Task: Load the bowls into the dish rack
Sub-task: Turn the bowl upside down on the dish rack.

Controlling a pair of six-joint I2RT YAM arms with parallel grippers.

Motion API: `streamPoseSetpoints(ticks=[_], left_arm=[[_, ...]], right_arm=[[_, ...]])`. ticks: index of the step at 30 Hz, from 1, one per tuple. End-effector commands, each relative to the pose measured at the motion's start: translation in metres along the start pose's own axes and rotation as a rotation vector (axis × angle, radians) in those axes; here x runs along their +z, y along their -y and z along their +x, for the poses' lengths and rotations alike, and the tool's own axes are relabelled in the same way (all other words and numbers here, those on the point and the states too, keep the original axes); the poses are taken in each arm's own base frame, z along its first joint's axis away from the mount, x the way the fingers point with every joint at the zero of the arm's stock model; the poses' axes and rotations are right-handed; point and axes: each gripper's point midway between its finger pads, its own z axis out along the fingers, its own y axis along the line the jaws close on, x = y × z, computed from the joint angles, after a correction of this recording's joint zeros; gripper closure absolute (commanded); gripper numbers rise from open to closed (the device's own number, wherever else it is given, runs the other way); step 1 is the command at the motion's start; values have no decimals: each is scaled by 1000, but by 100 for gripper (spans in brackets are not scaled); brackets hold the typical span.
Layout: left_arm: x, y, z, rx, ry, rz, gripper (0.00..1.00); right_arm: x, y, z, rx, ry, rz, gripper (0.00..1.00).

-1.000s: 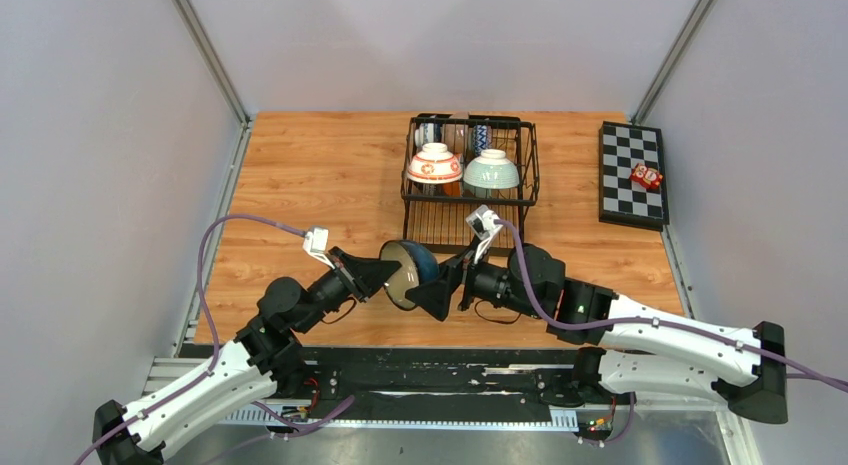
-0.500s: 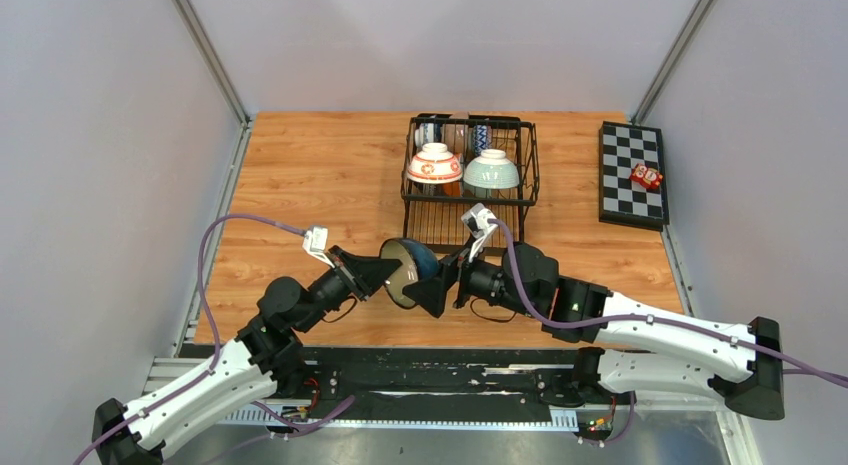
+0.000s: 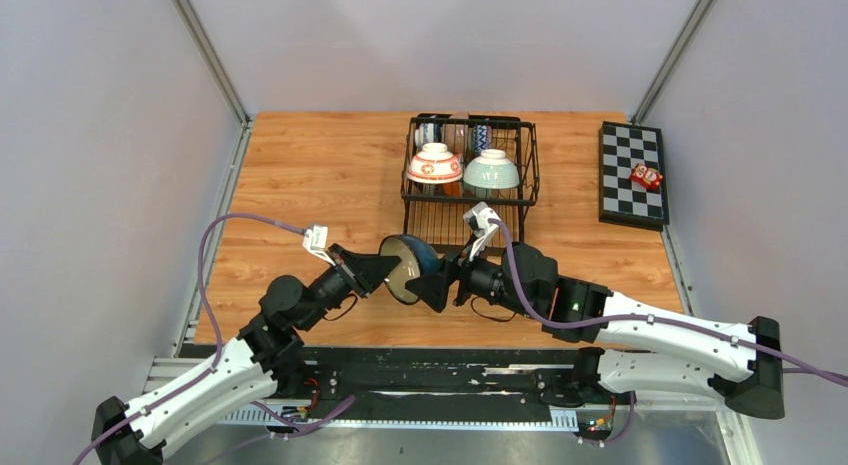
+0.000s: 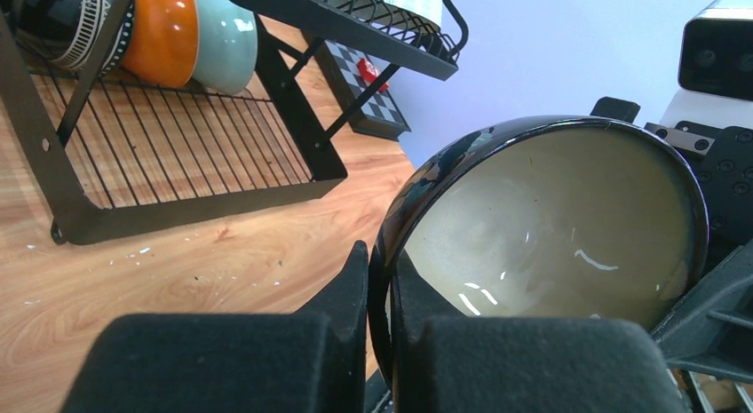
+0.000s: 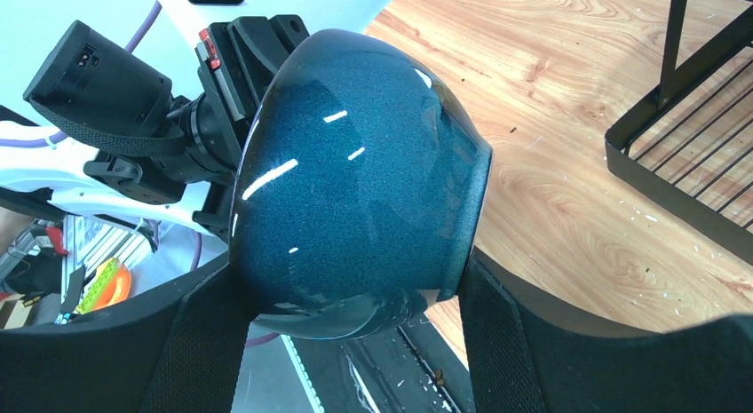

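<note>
Top view: dark blue bowl (image 3: 410,268), turned on edge, held aloft over the worktop's (image 3: 300,185) near edge, in front of the black wire dish rack (image 3: 470,200). We judge this a hand-over between arms.

Left wrist: left gripper (image 4: 380,284) pinching the glossy rim; cream glazed interior showing.

Right wrist: right gripper (image 5: 355,333) spread astride the speckled, rounded body and foot. Whether it presses, we cannot tell.

Next, we reckon: right grip firm, left released, bowl carried to the rack.
</note>
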Motion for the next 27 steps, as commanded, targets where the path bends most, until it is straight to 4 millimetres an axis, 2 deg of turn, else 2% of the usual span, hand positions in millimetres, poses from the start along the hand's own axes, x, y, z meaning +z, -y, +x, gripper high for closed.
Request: streamPoseSetpoints(ticks=[1, 3, 12, 20, 27], left_arm=[[2, 30, -16, -37, 27, 100, 100], [3, 27, -13, -34, 13, 80, 98], [3, 13, -1, -4, -54, 8, 59], [2, 4, 13, -5, -113, -18, 47], [-1, 0, 12, 14, -119, -50, 31]], right_arm=[[-7, -50, -28, 5, 68, -189, 98], [-7, -50, -29, 3, 71, -185, 98], [-13, -39, -37, -6, 102, -126, 98], [-14, -34, -43, -17, 123, -95, 98], [-16, -27, -45, -44, 126, -55, 98]])
